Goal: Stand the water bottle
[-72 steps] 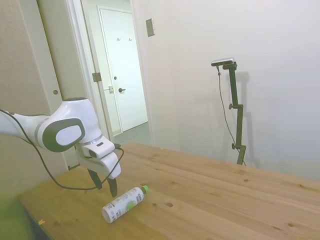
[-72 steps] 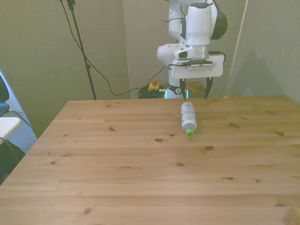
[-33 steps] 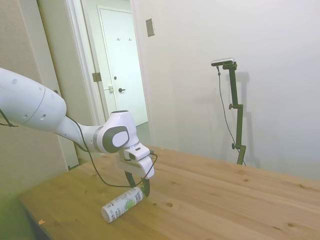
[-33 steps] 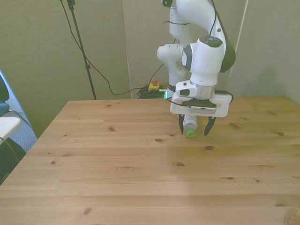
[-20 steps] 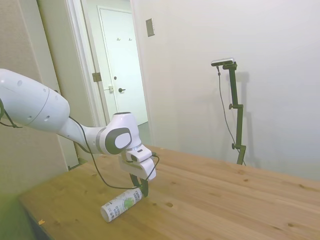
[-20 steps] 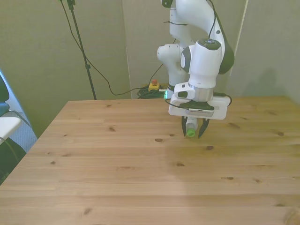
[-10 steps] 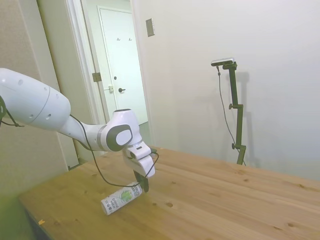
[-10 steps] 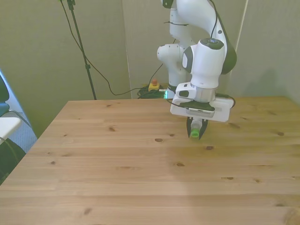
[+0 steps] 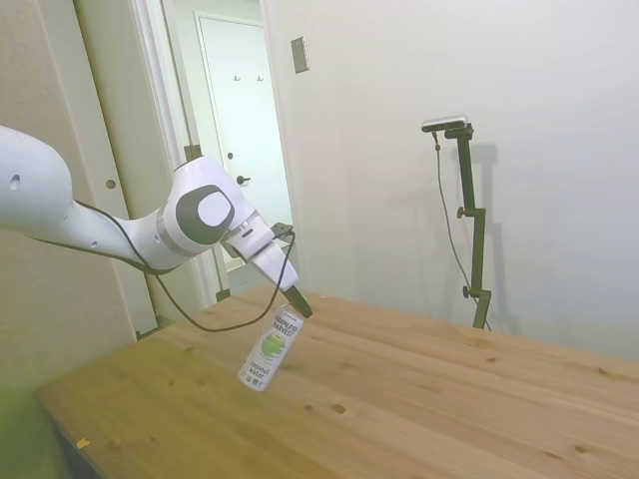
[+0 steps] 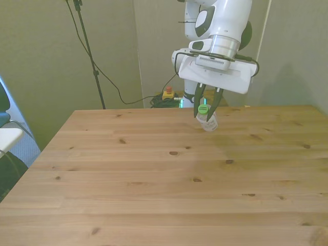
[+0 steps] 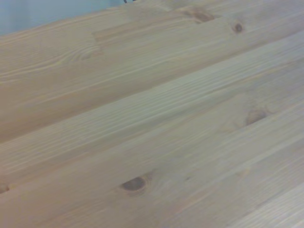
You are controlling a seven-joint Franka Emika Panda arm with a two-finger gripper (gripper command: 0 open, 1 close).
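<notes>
I see the bottle (image 9: 271,347) hanging in the air above the table (image 9: 419,399), clear of the wood, with its green cap end up in the gripper (image 9: 300,305) and its base pointing down and toward the side view's left. It is tilted, not upright. From the front view the bottle (image 10: 207,119) hangs just under the gripper (image 10: 205,107), near the table's (image 10: 154,174) far edge and a little toward the front view's right of middle; the green cap (image 10: 203,108) sits between the dark fingers (image 10: 198,97), which are closed on it.

The label is white with a round green mark near the middle. There are lines of dark text above and below that mark, running across the bottle's width, and I can read the brand, HARMLESS HARVEST, above it and 'coconut water' below it.

The arm comes in from the side view's left, its big white elbow joint raised above the table, and the wrist slopes down to the right toward the bottle's top, so the gripper points down at a slant. A dark cable loops from the arm down under the wrist. In the front view the flat white gripper body is tipped, its right end lower than its left.

The wrist view shows only blurred wooden planks (image 11: 156,123) with a few dark knots; the bottle does not appear in it.
</notes>
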